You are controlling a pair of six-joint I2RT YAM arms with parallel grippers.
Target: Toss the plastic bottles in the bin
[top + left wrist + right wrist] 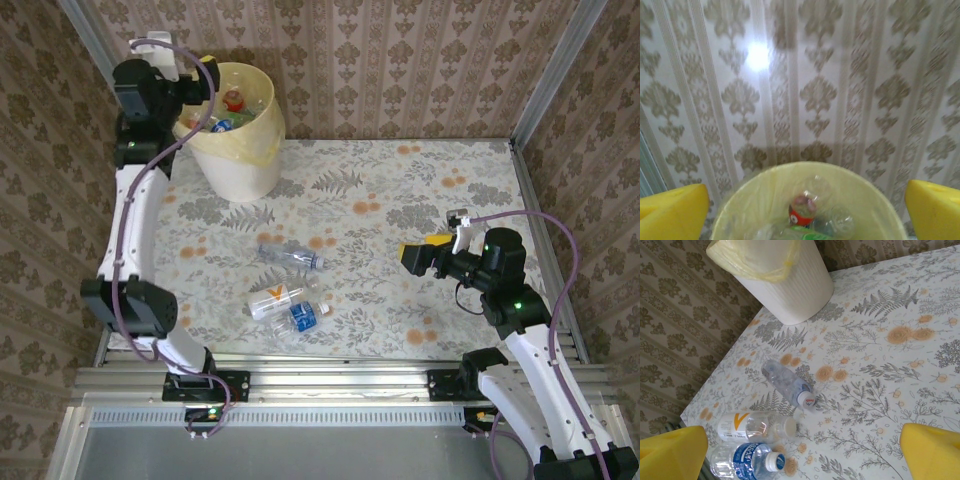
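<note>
We take 12 o'clock as the far wall in the top view. The bin (240,150), white with a yellowish bag folded over its rim, stands upright at about 11 o'clock on the table (430,190), near the far-left corner. The left arm (130,220) stretches up the 9 o'clock side. The left jaws hang over the bin's 9 o'clock rim, spread wide with nothing between them. In the left wrist view their 2 yellow fingers (672,212) sit at the bottom corners, with the bin's mouth below. Inside the bin lie several plastic bottles (225,112), among them a red-labelled bottle (802,210) resting on clearer ones. 3 more lie on their sides at about 7 o'clock from the table's centre, well apart from the bin. Farthest from us is a clear bottle (290,258) with a white cap. Nearer is an orange-marked bottle (275,298), and just beside it at its 4 o'clock is a blue-labelled bottle (308,316). The right jaws sit at about 3 o'clock, pointing toward 9 o'clock, spread wide and holding nothing. Their yellow fingers (932,450) frame those 3 bottles in the right wrist view.
</note>
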